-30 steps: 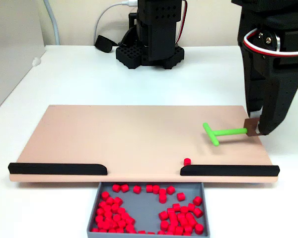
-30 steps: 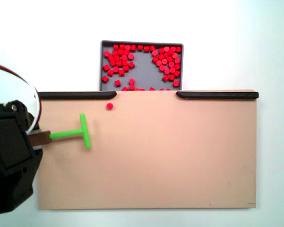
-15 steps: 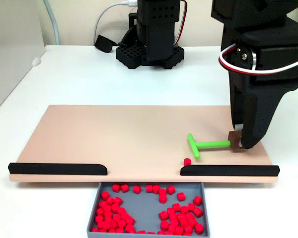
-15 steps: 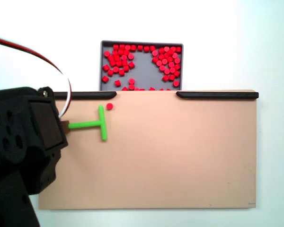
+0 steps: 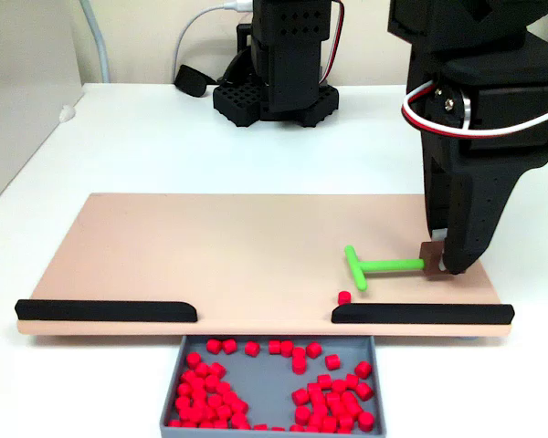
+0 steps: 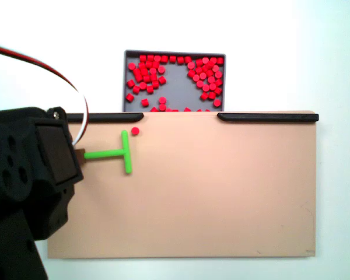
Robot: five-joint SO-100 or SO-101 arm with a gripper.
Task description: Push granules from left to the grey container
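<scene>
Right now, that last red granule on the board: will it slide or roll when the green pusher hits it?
The lone granule looks blocky with flat faces, so it likely slides, perhaps tumbling. It seems tiny and light; the green T-pusher should move it easily. It sits beside the black strip, so it may skid along that edge.

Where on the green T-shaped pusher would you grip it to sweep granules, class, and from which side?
Grip the green T-shaped pusher at the brown block ending its stem, farthest from the crossbar, coming down from above, as the end effector does. The stem is held a little above the tan board, so this leaves the crossbar free behind the lone granule.
</scene>
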